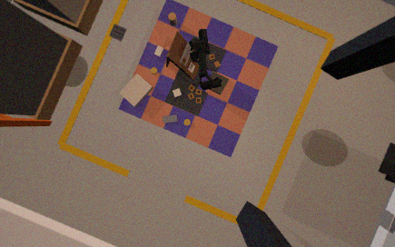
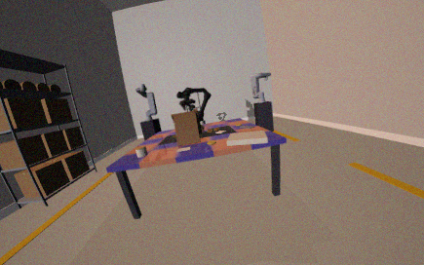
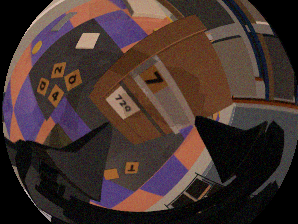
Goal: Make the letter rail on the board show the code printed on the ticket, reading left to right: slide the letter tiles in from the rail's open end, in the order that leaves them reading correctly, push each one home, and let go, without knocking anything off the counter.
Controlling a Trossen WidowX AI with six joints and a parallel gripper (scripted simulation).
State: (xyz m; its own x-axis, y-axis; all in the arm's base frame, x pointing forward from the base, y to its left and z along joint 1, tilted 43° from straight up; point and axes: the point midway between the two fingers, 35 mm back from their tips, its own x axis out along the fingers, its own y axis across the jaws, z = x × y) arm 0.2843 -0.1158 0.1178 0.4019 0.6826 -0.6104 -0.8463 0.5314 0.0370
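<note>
1 gripper (image 3: 154, 123), nearest in the wrist view: 2 black fingers standing wide apart, nothing between them.

1 board (image 1: 178, 52) (image 2: 186, 129) (image 3: 192, 65), brown, upright on the tabletop (image 1: 223, 126) (image 2: 159, 158) (image 3: 172, 175); the gripper is near its front.

1 rail (image 3: 172, 102), pale, on the board's face; in it, 1 tile marked 7 (image 3: 153, 80), toward one end, the rest of the visible channel unfilled.

1 ticket (image 1: 192, 67) (image 3: 122, 102), white, on the board beside the rail, its print apparently reading 72Q, last character uncertain.

2 loose tiles (image 3: 131, 167), orange, on dark matting: 1 marked T, 1 illegible.

4 further tiles (image 1: 198, 92) (image 3: 56, 96), grouped on the matting at the board's other side: 2, 4 and 2 round-shaped characters, not surely read.

1 white square (image 1: 177, 93) (image 3: 87, 41), flat, beyond those 4.
</note>
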